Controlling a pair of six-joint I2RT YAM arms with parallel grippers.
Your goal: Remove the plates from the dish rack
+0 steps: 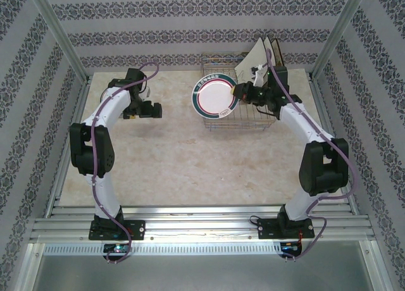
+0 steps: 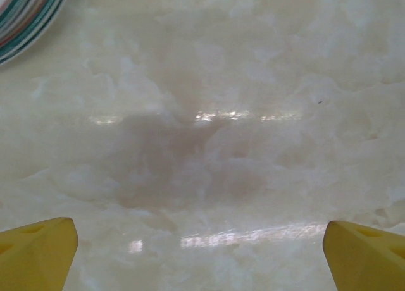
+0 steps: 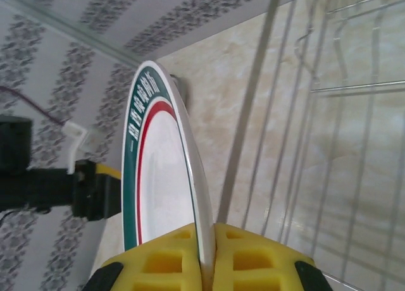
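While the right end effector (image 3: pixel 205 256) is clamping the rim of a round plate (image 3: pixel 161 177) with green and red bands, that plate is hanging over the left end of the dish rack (image 1: pixel 243 121), just beside its upright wires. Because the hold is taking only a thin bite of the rim, the plate is risking a pivot or slip if swung quickly. Its edge may also be catching a wire if carried sideways before rising clear. Cream square plates (image 1: pixel 256 57) are leaning at the rack's far right. Well to the left, the left end effector (image 2: pixel 202 256) is standing wide open above the surface (image 1: pixel 190 171), near striped plates (image 2: pixel 25 19) lying there.
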